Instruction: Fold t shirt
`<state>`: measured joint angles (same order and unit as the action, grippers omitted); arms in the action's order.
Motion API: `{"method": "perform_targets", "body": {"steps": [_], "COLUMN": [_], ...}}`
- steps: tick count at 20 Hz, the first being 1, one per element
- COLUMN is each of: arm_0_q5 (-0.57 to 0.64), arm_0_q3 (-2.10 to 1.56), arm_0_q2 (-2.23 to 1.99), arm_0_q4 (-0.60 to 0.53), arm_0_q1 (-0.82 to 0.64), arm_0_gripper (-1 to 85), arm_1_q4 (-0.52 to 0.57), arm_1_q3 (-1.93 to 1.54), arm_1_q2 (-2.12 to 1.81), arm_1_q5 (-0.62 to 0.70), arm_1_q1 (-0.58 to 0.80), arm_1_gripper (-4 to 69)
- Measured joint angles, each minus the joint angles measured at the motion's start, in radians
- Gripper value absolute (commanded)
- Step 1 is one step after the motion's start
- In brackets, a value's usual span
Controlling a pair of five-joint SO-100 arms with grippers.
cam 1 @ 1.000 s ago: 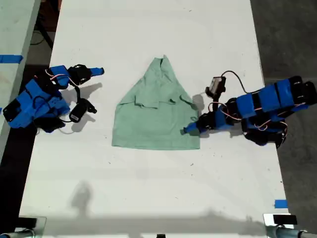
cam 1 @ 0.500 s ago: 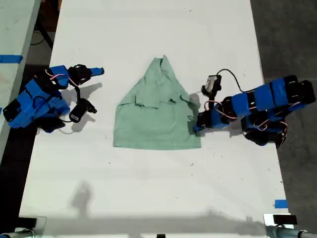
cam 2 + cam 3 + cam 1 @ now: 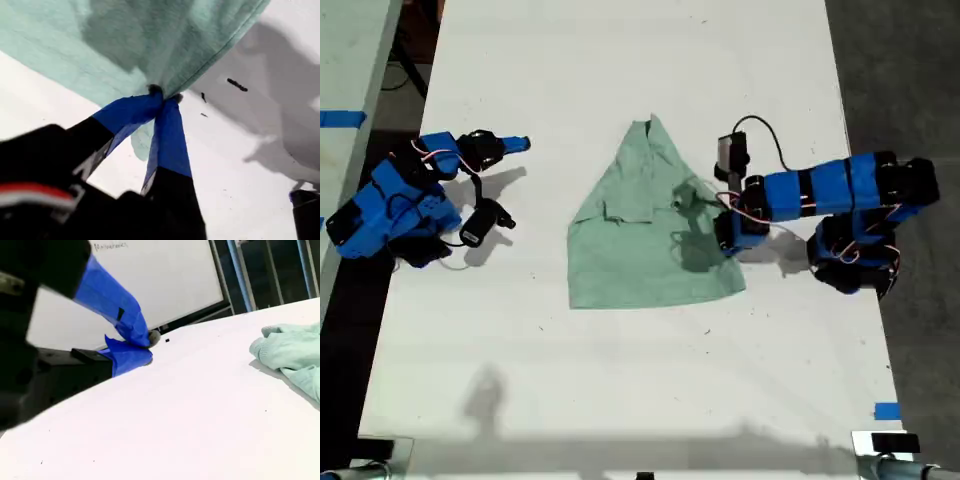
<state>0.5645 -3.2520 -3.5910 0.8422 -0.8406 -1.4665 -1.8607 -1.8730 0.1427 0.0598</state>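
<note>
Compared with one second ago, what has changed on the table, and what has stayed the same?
My first tool, shut on the t shirt at its edge on the exterior view's right, has lifted that edge and carried it toward the view's left; the whole shirt shifted slightly toward the view's right. My second tool and the table stayed as before.

Faint handwriting on a whiteboard [image 3: 150, 280] is too small to read.

Lab: white table [image 3: 620, 60], whiteboard [image 3: 165, 275], blue tape marks [image 3: 886, 411].
</note>
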Motion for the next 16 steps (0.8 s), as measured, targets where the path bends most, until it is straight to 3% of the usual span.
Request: {"method": "perform_targets", "body": {"steps": [3,8,10,11,12,13,16], "arm_0_q5": [0.0,0.0,0.0,0.0,0.0,0.0,0.002], "arm_0_q3": [0.0,0.0,0.0,0.0,0.0,0.0,0.0], "arm_0_q2": [0.0,0.0,0.0,0.0,0.0,0.0,0.0], "arm_0_q4": [0.0,0.0,0.0,0.0,0.0,0.0,0.0], "arm_0_q1": [0.0,0.0,0.0,0.0,0.0,0.0,0.0], "arm_0_gripper": [-0.1,-0.1,-0.1,-0.1,-0.1,-0.1,-0.1], "arm_1_q4": [0.021,0.166,0.27,0.342,0.397,0.425,0.403], "arm_1_q3": [0.15,0.364,0.394,0.4,0.419,0.457,0.649], "arm_1_q2": [0.003,0.247,0.391,0.465,0.541,0.612,0.736], "arm_1_q5": [0.078,0.173,0.186,0.189,0.196,0.207,0.261], "arm_1_q1": [-0.021,-0.061,-0.069,-0.071,-0.071,-0.071,-0.078], "arm_1_gripper": [-1.2,-1.2,-1.3,2.3,27.9,41.0,31.5]}}
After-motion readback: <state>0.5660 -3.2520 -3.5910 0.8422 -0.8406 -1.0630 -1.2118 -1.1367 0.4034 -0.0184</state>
